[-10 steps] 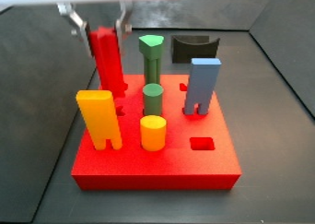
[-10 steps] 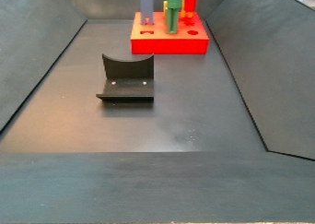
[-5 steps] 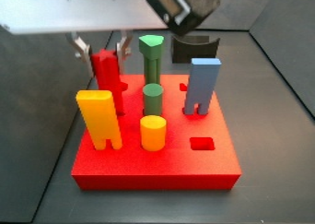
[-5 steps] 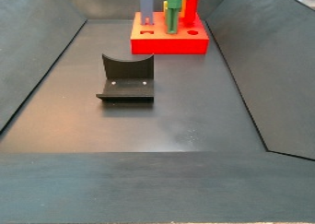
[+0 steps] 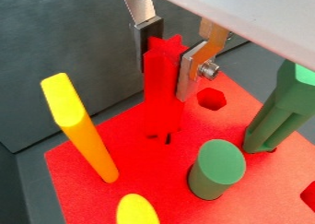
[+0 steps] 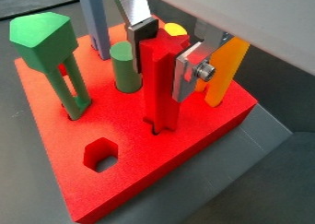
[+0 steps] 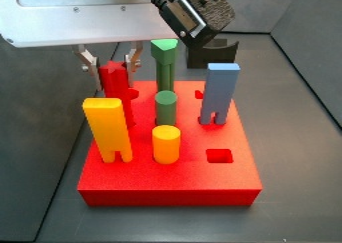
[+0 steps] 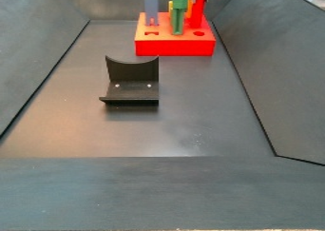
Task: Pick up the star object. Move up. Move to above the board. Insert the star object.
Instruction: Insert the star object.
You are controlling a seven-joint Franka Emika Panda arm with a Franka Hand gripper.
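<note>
Gripper [image 5: 170,53] sits low over the far left corner of the board [image 7: 187,182], its silver fingers [image 6: 191,73] pinching the star peg [image 6: 157,85] near its top. Star peg stands upright, its lower end in a hole in the board top in both wrist views. On the board in a side view: yellow notched block [image 7: 104,127], yellow cylinder [image 7: 166,143], green cylinder [image 7: 166,108], blue peg [image 7: 221,91], green pentagon peg [image 7: 164,59]. Black curved block [image 8: 129,80] lies on the floor, well apart from the board.
</note>
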